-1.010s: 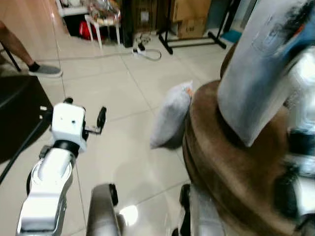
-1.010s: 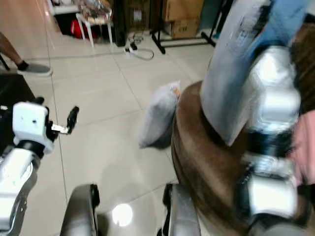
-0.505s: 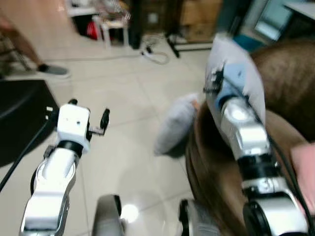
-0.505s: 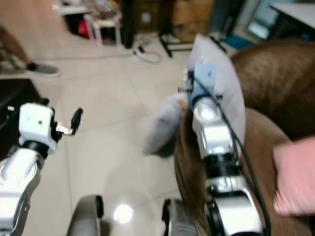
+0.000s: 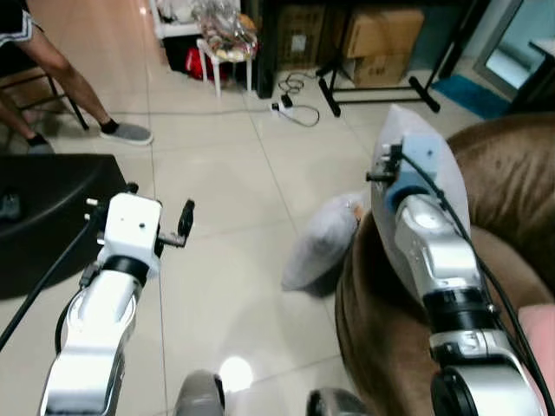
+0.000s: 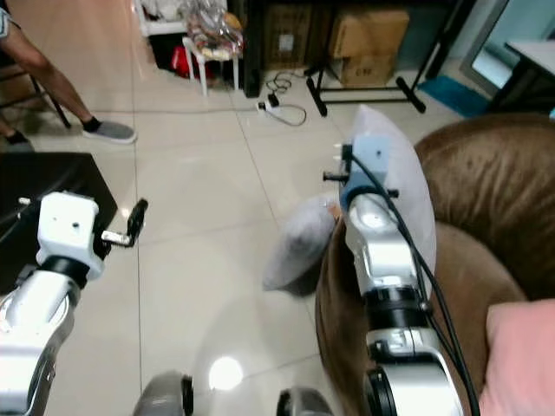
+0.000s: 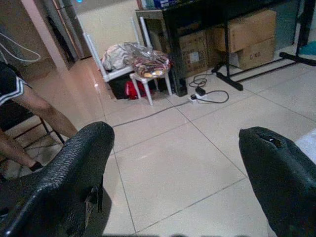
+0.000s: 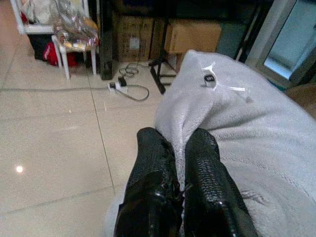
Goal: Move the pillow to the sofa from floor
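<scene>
Right wrist view shows our right hand (image 8: 180, 148) clenched on a fold of the pale grey pillow (image 8: 237, 143), the two black fingers (image 8: 155, 163) pinched close together with fabric between them; a small white tag sits on the pillow's upper part. From the head views we hold that pillow (image 6: 399, 173) upright above the rounded arm of the brown sofa (image 6: 486, 225), its far edge clear of the sofa's back and its lower part hidden behind our right arm. Whether it touches the sofa arm we cannot tell.

We count two grey pillows: the one we grip, and a second pillow (image 5: 321, 243) on the floor (image 5: 225, 173), leaning against the outer side of the sofa. A pink cushion (image 6: 520, 364) lies on the sofa seat, cut off by the picture's corner.

Our left hand (image 5: 185, 218) hangs over open tiles, fingers (image 7: 74, 177) spread wide and holding nothing. The floor between it and the leaning pillow is bare tile, with a bright lamp glare near our feet. A dark mat (image 5: 43, 208) borders our left side.

Further off, a person's legs (image 5: 61, 78) and grey shoe stand by a chair, cut off at the top. A white stool (image 5: 227, 48), a power strip (image 5: 290, 108) with its cable, a black stand and two cardboard boxes (image 5: 381, 35) line the far wall.
</scene>
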Controlling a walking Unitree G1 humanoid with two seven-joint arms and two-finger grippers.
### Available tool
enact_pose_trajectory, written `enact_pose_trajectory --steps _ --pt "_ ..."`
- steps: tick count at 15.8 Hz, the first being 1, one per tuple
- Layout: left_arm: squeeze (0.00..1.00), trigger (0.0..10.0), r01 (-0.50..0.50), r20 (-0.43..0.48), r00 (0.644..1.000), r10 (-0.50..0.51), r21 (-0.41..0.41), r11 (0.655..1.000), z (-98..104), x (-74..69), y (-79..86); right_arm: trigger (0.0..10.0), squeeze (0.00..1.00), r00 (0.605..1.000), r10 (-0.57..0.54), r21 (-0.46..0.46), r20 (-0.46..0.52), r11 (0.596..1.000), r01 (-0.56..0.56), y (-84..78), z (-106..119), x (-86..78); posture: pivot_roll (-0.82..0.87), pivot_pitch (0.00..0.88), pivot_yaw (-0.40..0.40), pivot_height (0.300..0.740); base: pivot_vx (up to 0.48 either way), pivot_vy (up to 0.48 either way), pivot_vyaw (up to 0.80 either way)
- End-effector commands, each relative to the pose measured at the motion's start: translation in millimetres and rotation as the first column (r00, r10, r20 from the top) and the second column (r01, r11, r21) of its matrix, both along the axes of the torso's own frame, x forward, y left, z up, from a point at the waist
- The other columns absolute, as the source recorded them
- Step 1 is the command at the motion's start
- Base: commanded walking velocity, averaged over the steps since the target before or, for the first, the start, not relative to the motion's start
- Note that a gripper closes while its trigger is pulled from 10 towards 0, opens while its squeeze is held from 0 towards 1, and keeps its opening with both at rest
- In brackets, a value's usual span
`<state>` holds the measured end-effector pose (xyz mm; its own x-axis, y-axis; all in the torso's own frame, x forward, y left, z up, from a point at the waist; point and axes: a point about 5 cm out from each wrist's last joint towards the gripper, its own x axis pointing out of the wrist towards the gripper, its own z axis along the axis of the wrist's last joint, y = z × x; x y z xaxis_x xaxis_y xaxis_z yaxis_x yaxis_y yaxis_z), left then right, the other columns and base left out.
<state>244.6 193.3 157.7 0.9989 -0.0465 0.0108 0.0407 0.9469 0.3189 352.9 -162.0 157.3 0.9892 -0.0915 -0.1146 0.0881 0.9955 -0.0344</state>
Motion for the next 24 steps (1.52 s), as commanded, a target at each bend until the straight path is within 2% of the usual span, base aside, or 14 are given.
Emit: enact_pose_trajectory --steps 1,3,6,9,11,16,19,24 --pt "0.0 10.0 -0.005 -0.001 1.0 0.005 -0.002 1.0 -2.6 -0.5 -2.2 10.0 0.0 0.997 0.043 0.018 0.058 0.999 -0.044 5.0 16.0 -3.8 0.0 0.0 -0.106 0.731 0.0 0.0 0.0" --pt "0.0 10.0 -0.012 0.017 1.0 0.012 -0.01 1.0 -0.6 -1.4 -2.7 10.0 0.0 0.995 0.06 0.019 0.077 0.998 -0.062 6.3 19.5 -8.4 0.0 0.0 -0.101 0.74 0.0 0.0 0.0" --pt "0.0 10.0 -0.019 0.041 0.999 0.019 -0.008 1.0 2.6 -1.5 -3.5 10.0 0.0 0.981 0.084 0.128 0.173 0.986 -0.107 10.3 34.0 -16.8 -0.01 0.0 -0.1 0.74 0.0 0.0 0.0" --pt "0.0 10.0 -0.03 0.046 0.998 0.031 -0.019 0.999 3.1 -1.5 -2.6 10.0 0.0 0.986 0.085 0.163 0.143 0.981 -0.108 16.0 32.4 -20.5 -0.01 0.0 -0.098 0.74 0.0 0.0 -0.53" --pt "0.0 10.0 -0.029 0.048 0.998 0.03 -0.013 0.999 2.6 -2.1 -2.6 10.0 0.0 0.994 0.067 0.219 0.09 0.972 -0.085 21.1 20.3 -30.3 -0.01 0.0 -0.092 0.74 0.0 0.0 -0.8" --pt "0.0 10.0 -0.023 0.035 0.999 0.023 0.004 1.0 0.4 -1.0 -1.1 10.0 0.0 0.998 0.045 0.224 0.047 0.973 -0.054 16.9 9.9 -39.7 -0.01 0.0 -0.081 0.74 0.0 0.0 -0.8" --pt "0.0 10.0 -0.027 0.03 0.999 0.027 -0.001 1.0 -1.7 -2.1 -1.3 10.0 0.0 0.996 0.089 0.222 0.001 0.971 -0.087 24.0 -2.5 -45.8 0.0 0.0 -0.082 0.74 0.0 0.0 -0.8" --pt "0.0 10.0 -0.023 -0.001 1.0 0.023 0.039 0.999 -13.6 -11.2 0.4 10.0 0.0 0.985 0.173 0.223 -0.017 0.961 -0.165 35.8 -13.6 -54.0 0.0 0.0 -0.087 0.74 0.0 0.0 -0.8"
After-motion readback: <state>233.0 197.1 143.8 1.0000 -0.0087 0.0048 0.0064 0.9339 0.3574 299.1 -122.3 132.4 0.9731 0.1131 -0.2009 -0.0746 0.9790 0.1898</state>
